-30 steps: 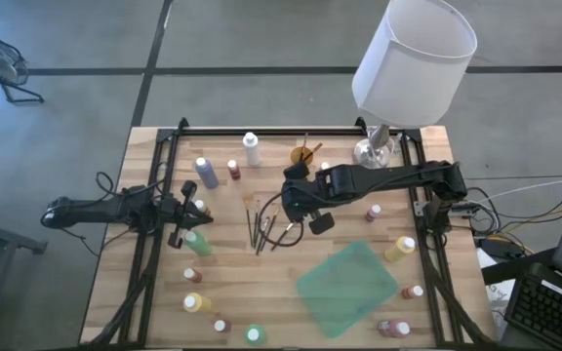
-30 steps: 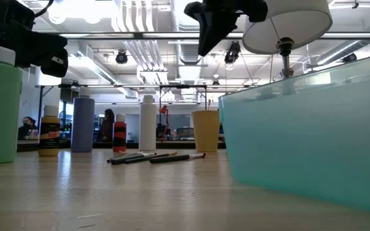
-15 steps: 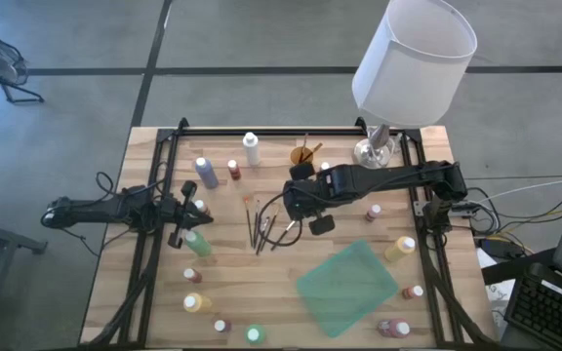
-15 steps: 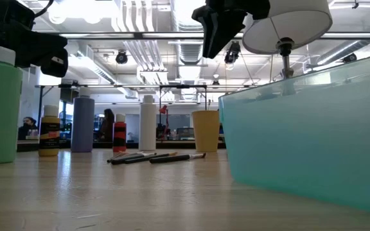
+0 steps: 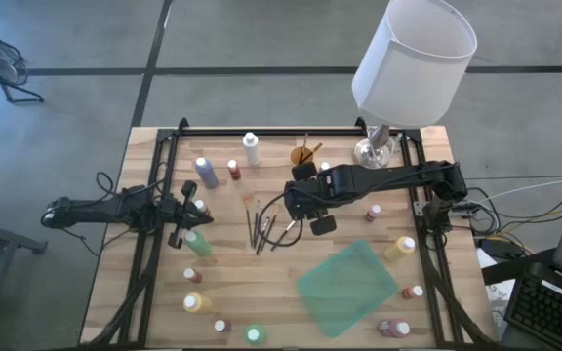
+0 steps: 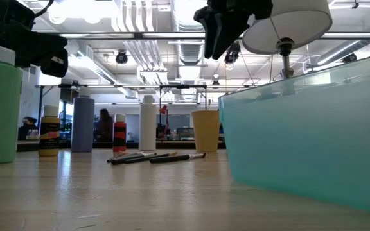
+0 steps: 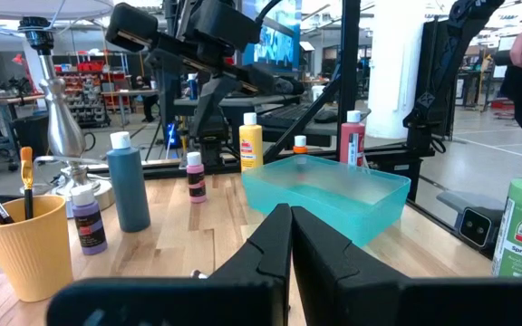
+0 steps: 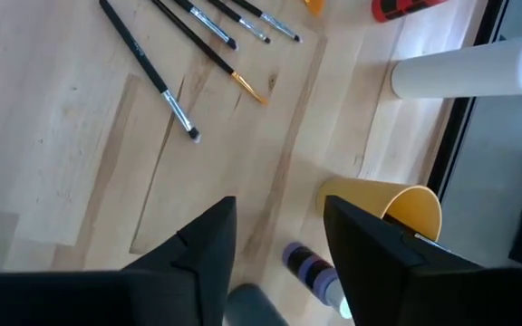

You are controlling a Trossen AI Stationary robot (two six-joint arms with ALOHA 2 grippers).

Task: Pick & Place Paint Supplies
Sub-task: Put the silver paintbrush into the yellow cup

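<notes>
Brushes (image 5: 261, 226) mid-table, left of right gripper (image 5: 293, 201), handles running front-to-back; its fingers half open, empty; left gripper (image 5: 185, 208) closed.

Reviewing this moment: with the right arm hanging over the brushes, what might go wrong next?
1. The brushes lie flat, thin and bunched together on the wood, so the right gripper, fingers apart, may pinch several or slip off.
2. The yellow cup and a small purple bottle stand close under that wrist; a descent could tip them.
3. The lamp stands beside the right arm's path back.
</notes>
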